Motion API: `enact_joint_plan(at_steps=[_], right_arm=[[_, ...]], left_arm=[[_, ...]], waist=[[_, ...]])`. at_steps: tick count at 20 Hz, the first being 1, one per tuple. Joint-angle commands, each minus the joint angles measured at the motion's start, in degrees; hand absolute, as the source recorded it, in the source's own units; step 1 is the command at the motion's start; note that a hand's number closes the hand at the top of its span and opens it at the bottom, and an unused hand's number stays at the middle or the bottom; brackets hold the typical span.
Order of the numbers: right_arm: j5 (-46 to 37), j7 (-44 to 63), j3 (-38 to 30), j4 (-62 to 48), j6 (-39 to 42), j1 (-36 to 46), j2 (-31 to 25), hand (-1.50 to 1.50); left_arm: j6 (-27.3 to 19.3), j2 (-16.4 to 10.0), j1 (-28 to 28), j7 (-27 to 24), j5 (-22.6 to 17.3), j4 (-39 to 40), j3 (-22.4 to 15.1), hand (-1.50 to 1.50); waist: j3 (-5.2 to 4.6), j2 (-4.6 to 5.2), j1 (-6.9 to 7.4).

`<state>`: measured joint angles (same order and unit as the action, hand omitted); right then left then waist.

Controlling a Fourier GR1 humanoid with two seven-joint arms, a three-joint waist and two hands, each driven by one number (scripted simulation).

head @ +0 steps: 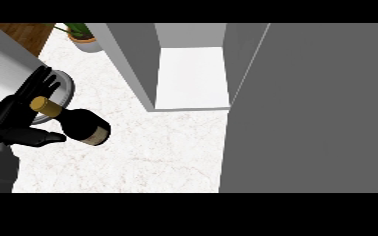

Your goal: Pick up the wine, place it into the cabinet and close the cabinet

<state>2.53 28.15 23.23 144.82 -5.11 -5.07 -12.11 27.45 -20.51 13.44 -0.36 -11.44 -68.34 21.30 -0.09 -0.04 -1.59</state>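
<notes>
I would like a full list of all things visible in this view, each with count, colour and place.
wine bottle: one, dark, gold neck, upright, left side
cabinet: one, grey, white inside, top middle, open
door panel: one, grey, fills the right side
counter: one, white marbled, under everything
potted plant: one, green leaves, pale pot, top left
round metal base: one, silver-grey, left, behind the hand
pale object: one, white-grey, left edge, cut off
left hand: one, black, left edge, at the bottle's neck
right hand: not in view
</notes>
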Motion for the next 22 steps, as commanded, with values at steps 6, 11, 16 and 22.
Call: enact_joint_plan(at_steps=[6,11,16,22], right_arm=[[-1.04,3.52,3.13,13.6,-1.42,-4.4,-0.49,-1.5],[3.16,4.77,-1.41,16.02,0.12,-5.01,-3.5,-1.5],[2.11,0.06,1.26,13.83,-0.19,-7.09,-2.27,-1.5],[4.49,4.87,-3.36,13.69,-1.21,-1.53,-2.21,-1.5]], left_arm=[[0.85,-0.51,4.73,-9.6,5.77,15.13,-1.88,-1.5],[3.48,-1.13,4.43,-14.54,6.64,20.99,-2.01,-1.5],[2.71,0.24,3.24,-23.19,11.0,27.51,-4.08,-1.5],[2.68,-1.19,5.72,-26.98,12.87,33.75,-4.31,-1.5]], waist=[[-0.01,-0.01,-0.27],[0.0,0.02,-0.22],[0.0,0.04,-0.17],[-0.03,0.15,0.34]])
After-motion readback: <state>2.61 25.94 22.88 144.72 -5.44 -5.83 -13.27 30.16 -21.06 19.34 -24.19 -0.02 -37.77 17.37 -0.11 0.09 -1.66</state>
